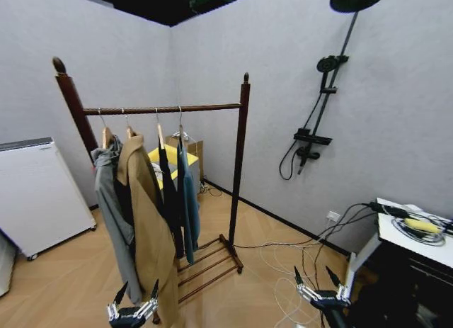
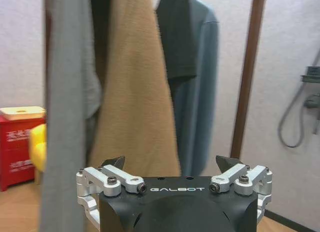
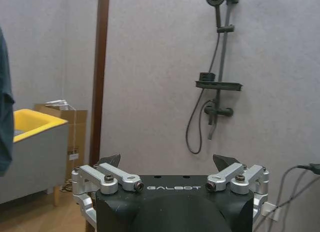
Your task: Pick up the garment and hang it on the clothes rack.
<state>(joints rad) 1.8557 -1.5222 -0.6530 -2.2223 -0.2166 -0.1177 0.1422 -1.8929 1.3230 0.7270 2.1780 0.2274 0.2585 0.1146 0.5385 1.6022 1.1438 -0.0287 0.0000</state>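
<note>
The dark teal-blue long-sleeved shirt hangs lengthwise straight down from the top bar of the tall reddish-brown wooden clothes rack, rightmost in the row of garments. Left gripper and right gripper wait low, fingers spread apart, empty.

Head camera looking down from afar at the dark reddish-brown wooden clothes rack; left wrist camera facing it low, right one facing the wall, both sharing its post.

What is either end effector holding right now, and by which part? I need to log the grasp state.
Nothing is held. The left end effector and right end effector are both open and empty; the garment hangs on the clothes rack.
</note>
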